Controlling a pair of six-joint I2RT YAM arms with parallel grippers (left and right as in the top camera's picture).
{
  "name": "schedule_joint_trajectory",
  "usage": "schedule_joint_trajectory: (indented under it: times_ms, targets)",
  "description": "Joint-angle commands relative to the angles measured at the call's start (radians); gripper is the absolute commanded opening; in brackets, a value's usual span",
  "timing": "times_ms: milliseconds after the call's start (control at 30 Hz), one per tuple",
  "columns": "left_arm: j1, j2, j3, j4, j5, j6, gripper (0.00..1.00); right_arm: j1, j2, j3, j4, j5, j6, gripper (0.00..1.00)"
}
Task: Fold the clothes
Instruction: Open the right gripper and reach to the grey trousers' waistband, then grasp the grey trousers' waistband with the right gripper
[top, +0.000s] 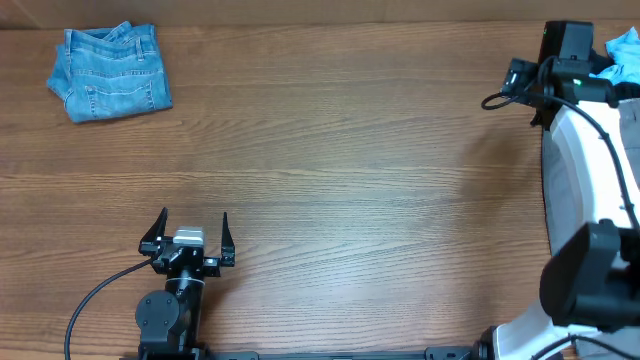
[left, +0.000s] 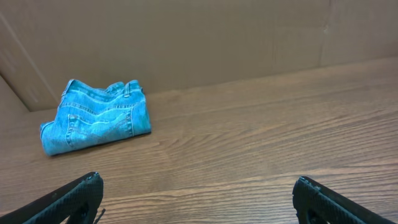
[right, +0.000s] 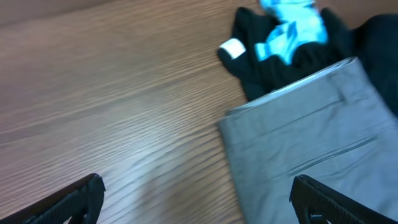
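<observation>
A wooden table (top: 350, 150) seen from above. Folded light-blue denim jeans (top: 108, 70) lie at its far left corner. The left gripper (top: 194, 220) is near the front edge, well apart from them, its jaws spread wide and empty. At the far right, the right gripper (right: 196, 186), jaws also wide and empty, hangs over the edge of grey trousers (right: 311, 143), which lie against a black garment (right: 280, 74) with light-blue parts.

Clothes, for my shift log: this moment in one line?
left gripper open | right gripper open near grey trousers | jeans folded, far left | black garment beside trousers
</observation>
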Motion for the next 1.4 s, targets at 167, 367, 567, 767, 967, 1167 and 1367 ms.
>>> schedule_joint_trajectory:
  times_ms: [167,367,567,767,967,1167,1367]
  targets:
    - [-0.002,-0.011,-0.006,0.002,-0.010,0.014,1.00,-0.074,0.190,0.042,0.056,0.159,-0.128,1.00]
    - [-0.002,-0.011,-0.006,0.002,-0.010,0.014,1.00,-0.083,0.306,0.044,0.105,0.252,-0.173,1.00]
    - [-0.002,-0.011,-0.006,0.002,-0.010,0.014,1.00,-0.084,0.371,0.044,0.135,0.293,-0.190,1.00]
    - [-0.002,-0.011,-0.006,0.002,-0.010,0.014,1.00,-0.084,0.430,0.044,0.135,0.297,-0.190,0.99]
    - [-0.002,-0.011,-0.006,0.002,-0.010,0.014,1.00,-0.084,0.450,0.044,0.139,0.297,-0.190,0.81]
    - [-0.002,-0.011,-0.006,0.002,-0.010,0.014,1.00,-0.087,0.450,0.044,0.139,0.296,-0.190,0.50]
    - [-0.002,-0.011,-0.006,0.002,-0.010,0.014,1.00,-0.089,0.450,0.044,0.138,0.296,-0.182,0.25]
